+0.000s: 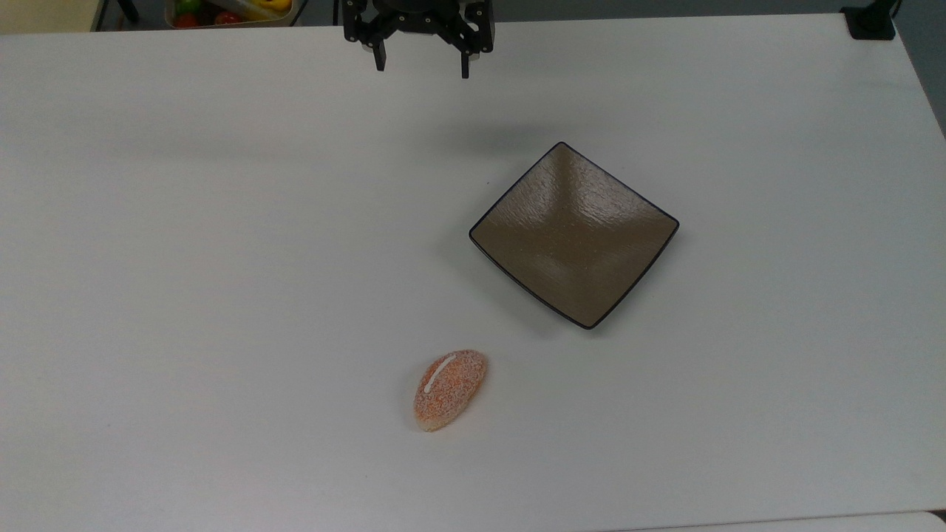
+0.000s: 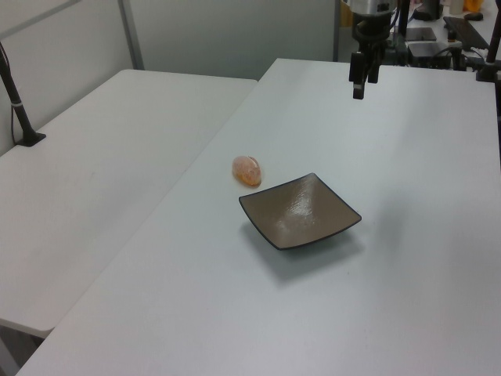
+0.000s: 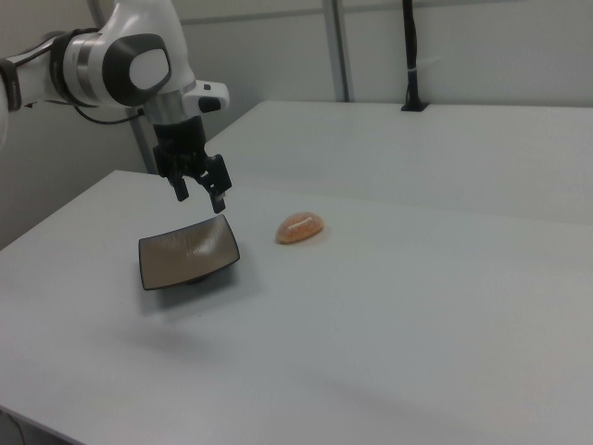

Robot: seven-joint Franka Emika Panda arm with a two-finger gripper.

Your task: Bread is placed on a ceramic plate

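Table: bread far from fingers

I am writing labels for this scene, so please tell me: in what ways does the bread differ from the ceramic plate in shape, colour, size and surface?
Shape: the bread is a rounded oval, while the ceramic plate is square with slightly upturned corners.
Colour: the bread is orange-tan with a short white stripe; the ceramic plate is brown with a thin dark rim.
Size: the bread is much smaller than the ceramic plate.
Surface: the bread looks speckled; the ceramic plate is glossy.
Both rest on the white table, apart from each other.
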